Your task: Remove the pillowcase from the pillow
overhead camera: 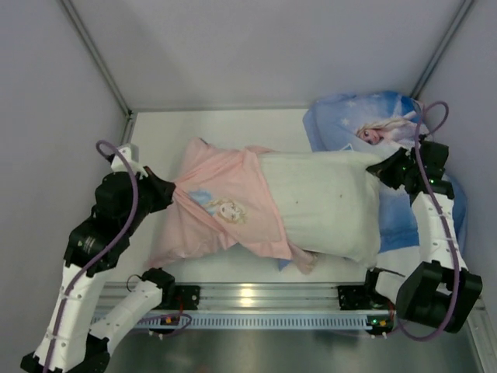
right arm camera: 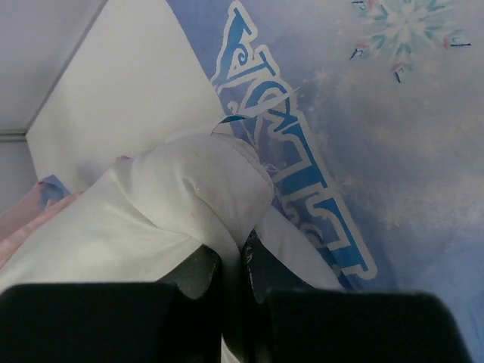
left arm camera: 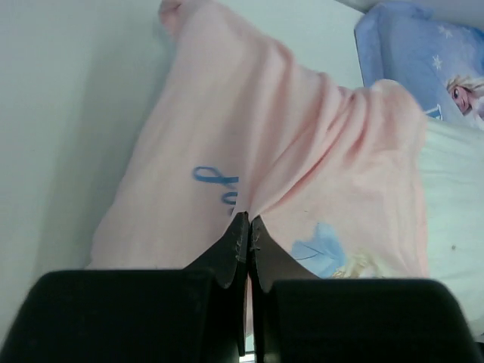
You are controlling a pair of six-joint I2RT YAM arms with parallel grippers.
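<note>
Pillowcase [overhead camera: 225, 206], pink face out, lies bunched on left part of table. It covers only left end of pillow [overhead camera: 326, 203]; right half and more of pillow is bare white.

Judgement: task well past middle; last covered end not yet out of case.

Left gripper [left arm camera: 248, 225] closed, pinching pink cloth at left side of case. Right gripper [right arm camera: 233, 255] closed on far-right corner of pillow.

Surface: white table [overhead camera: 155, 144], metal rail [overhead camera: 256, 295] at near edge. Second pillow in blue Elsa print [overhead camera: 365, 120] at far right, partly under bare pillow. Plain grey walls [overhead camera: 256, 47] on three sides.

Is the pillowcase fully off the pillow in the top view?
No, the pillowcase covers the left end of the pillow; the right part is bare.
</note>
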